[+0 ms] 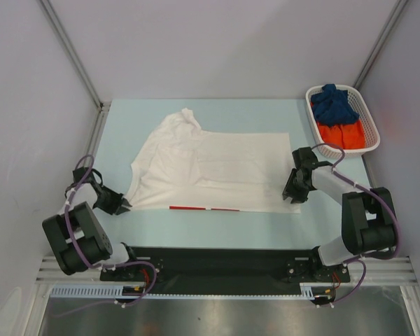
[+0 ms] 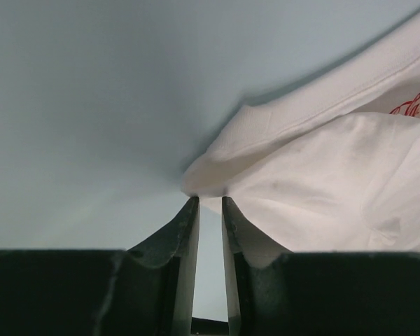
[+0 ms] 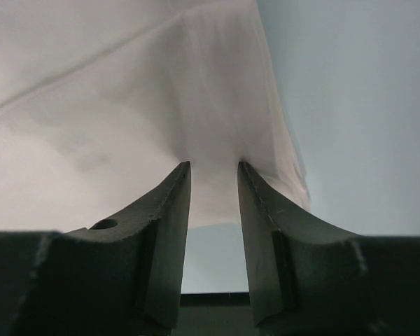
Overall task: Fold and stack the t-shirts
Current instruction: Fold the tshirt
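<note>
A white t-shirt [image 1: 210,168] lies spread on the light blue table [image 1: 266,112], with one sleeve end bunched at the back left. A strip of red print [image 1: 203,208] shows along its near edge. My left gripper [image 1: 124,206] sits at the shirt's near left corner. In the left wrist view its jaws [image 2: 210,201] stand a narrow gap apart, the cloth corner [image 2: 322,161] just at their tips. My right gripper [image 1: 288,197] is at the shirt's near right edge. It is open [image 3: 213,166], with the cloth edge [image 3: 126,91] reaching between the fingertips.
A white lattice basket [image 1: 367,115] at the back right holds a dark blue shirt [image 1: 334,105] and an orange shirt [image 1: 343,133]. Grey walls close both sides. The black base rail [image 1: 217,262] runs along the near edge.
</note>
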`<move>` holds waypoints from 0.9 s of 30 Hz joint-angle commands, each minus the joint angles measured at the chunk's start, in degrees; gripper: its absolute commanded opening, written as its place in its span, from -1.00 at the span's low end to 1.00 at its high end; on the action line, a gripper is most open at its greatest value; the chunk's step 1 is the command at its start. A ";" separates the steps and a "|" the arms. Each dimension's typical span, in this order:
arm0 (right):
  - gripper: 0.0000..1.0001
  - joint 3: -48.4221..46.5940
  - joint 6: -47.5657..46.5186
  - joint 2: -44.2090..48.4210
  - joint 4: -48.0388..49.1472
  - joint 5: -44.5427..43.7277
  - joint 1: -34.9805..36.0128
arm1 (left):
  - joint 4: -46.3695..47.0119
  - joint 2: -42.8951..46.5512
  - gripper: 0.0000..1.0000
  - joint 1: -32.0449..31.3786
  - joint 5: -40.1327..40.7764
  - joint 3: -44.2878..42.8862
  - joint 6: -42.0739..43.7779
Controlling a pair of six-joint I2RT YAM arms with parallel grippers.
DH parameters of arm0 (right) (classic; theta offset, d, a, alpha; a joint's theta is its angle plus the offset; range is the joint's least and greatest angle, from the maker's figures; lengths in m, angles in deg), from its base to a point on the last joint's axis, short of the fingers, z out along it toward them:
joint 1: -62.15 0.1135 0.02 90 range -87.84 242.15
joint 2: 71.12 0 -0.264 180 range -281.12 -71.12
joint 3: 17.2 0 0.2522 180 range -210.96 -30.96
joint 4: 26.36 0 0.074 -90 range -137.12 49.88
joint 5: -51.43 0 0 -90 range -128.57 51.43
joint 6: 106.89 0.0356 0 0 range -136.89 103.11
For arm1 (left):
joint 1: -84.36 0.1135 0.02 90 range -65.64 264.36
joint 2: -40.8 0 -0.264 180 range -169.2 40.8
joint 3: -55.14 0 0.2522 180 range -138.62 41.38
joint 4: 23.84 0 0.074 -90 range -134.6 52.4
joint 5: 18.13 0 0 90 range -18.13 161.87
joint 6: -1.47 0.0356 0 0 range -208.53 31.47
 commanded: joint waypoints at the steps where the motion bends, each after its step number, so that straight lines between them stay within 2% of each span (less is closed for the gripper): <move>1: -0.22 1.77 0.88 0.81 -10.64 1.10 0.68 | -2.30 5.71 -0.51 1.06 3.57 0.51 0.14; 5: -0.22 -0.16 0.62 2.48 -12.75 1.01 1.12 | -4.32 6.60 -0.49 1.06 4.27 -1.50 0.93; 10: -0.21 -9.47 -2.19 6.33 -16.44 2.95 1.21 | -5.74 12.57 -0.45 1.76 1.83 -2.65 2.67; 13: -0.17 -15.62 -4.73 8.01 -15.31 1.72 1.29 | -7.31 15.91 -0.29 -0.07 0.24 -6.77 5.48; 14: -0.14 -16.94 -5.18 7.84 -14.87 1.72 1.21 | -7.32 16.79 -0.10 -1.04 0.32 -9.05 5.84; 17: 0.00 -22.57 -7.46 5.04 -12.85 2.85 0.86 | -2.24 18.11 0.19 -3.68 -4.49 -10.82 5.85; 19: 0.07 -25.03 -8.43 3.54 -9.27 4.78 0.77 | 6.89 17.68 0.34 -4.47 -12.12 -10.57 4.89; 20: 0.20 -25.39 -9.13 2.23 -7.24 6.62 0.68 | 10.31 16.98 0.46 -6.04 -14.59 -10.91 4.62; 22: 0.26 -25.83 -9.14 0.64 -1.54 7.60 0.59 | 20.14 13.82 0.55 -8.42 -20.21 -12.66 5.84; 23: 0.28 -27.05 -8.88 -1.46 -0.11 7.69 0.59 | 21.32 12.42 0.62 -11.39 -19.72 -16.24 6.81; 27: 0.35 -34.78 -8.70 -9.46 1.48 4.01 0.68 | 31.24 4.33 0.64 -16.25 -19.46 -22.60 8.05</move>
